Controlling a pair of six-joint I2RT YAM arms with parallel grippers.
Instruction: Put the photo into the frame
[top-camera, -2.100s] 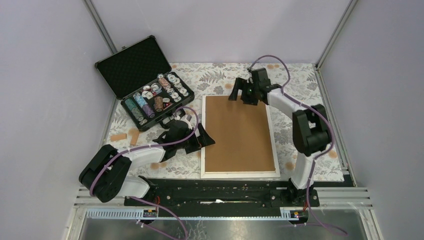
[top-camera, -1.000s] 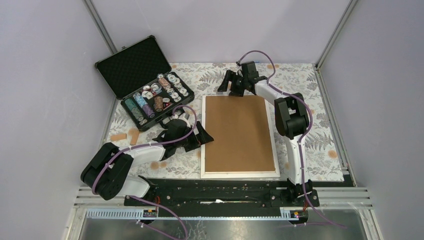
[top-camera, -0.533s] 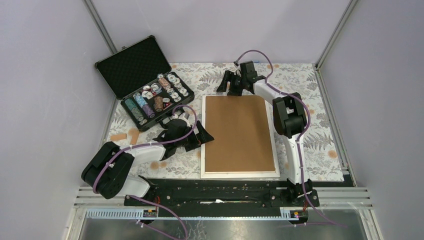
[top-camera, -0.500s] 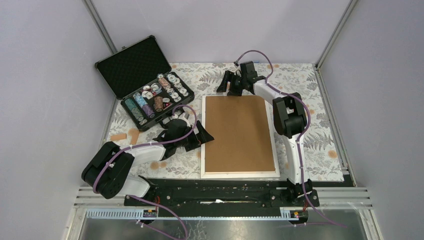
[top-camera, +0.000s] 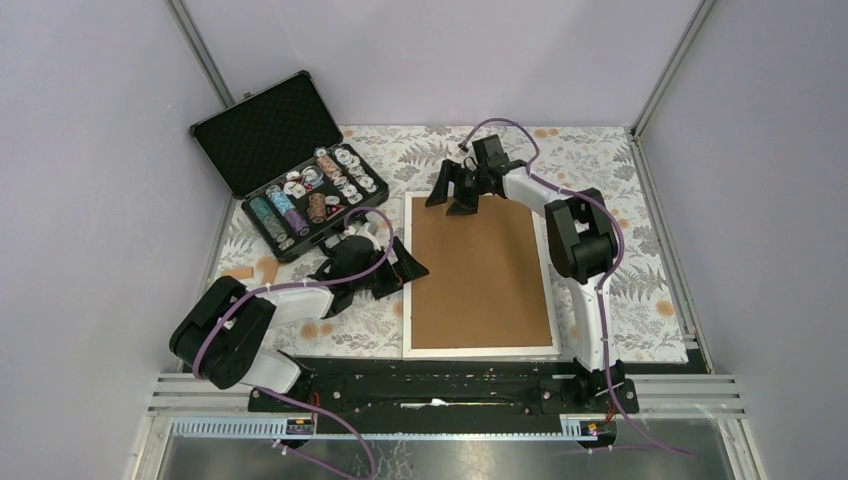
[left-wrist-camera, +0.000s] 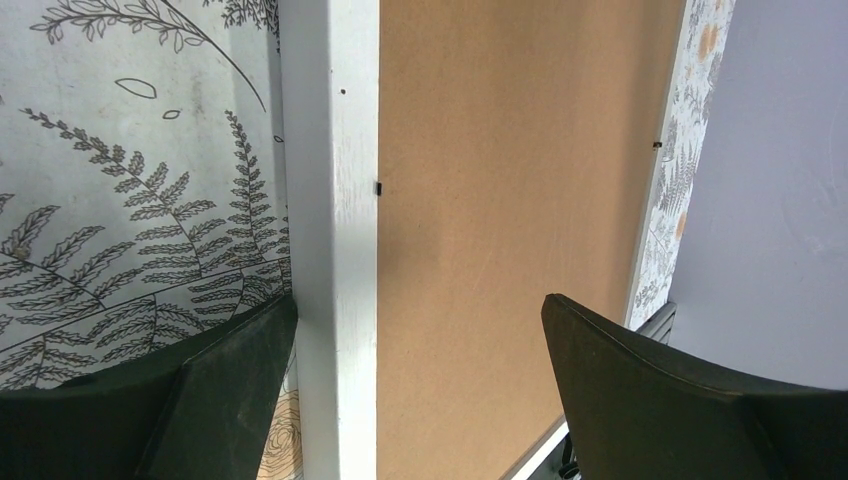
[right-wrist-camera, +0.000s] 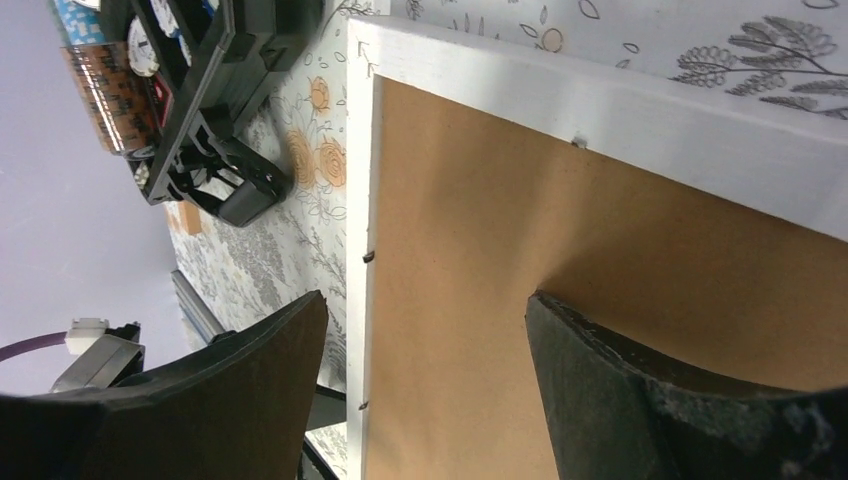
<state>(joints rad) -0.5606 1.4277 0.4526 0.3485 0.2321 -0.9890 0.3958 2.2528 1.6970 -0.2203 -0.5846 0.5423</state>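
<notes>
**Plainly a back-side job: both grippers at the frame's rim, photo out of sight**

From above, the white frame (top-camera: 480, 350) lies flat at the middle of the table, with the brown backing board (top-camera: 480, 270) filling its opening. The photo shows nowhere; it may lie under the board, but that cannot be told. The left gripper (top-camera: 408, 268) sits at the frame's 9 o'clock rail, spread to its full width and holding nothing. The right gripper (top-camera: 450, 197) hangs over the 11 o'clock corner, jaws wide apart and also empty. An open case (top-camera: 268, 130) of chips stands well apart at 10 o'clock.

On the left wrist, the left gripper (left-wrist-camera: 418, 303) straddles the white rail (left-wrist-camera: 335, 250). One finger is out over the fern-print tablecloth (left-wrist-camera: 120, 200), the other over the board (left-wrist-camera: 500, 200). A small dark tab (left-wrist-camera: 379, 187) sits on the rail's inner edge.

On the right wrist, the right gripper (right-wrist-camera: 427, 300) hovers low over the board (right-wrist-camera: 480, 250), just inside the far rail (right-wrist-camera: 620, 110). More tabs (right-wrist-camera: 368, 256) dot the side rail, and nothing lies between the fingers.

The step in hand looks like work on the board's seat in the frame. To do it well, one arm should pin the rail while the other works. A fingertip should go to the seam between board and rail, close to a corner. Any pressure should be shallow and slow, since a thin board will likely flex or skate, and the tabs must not be snagged.
</notes>
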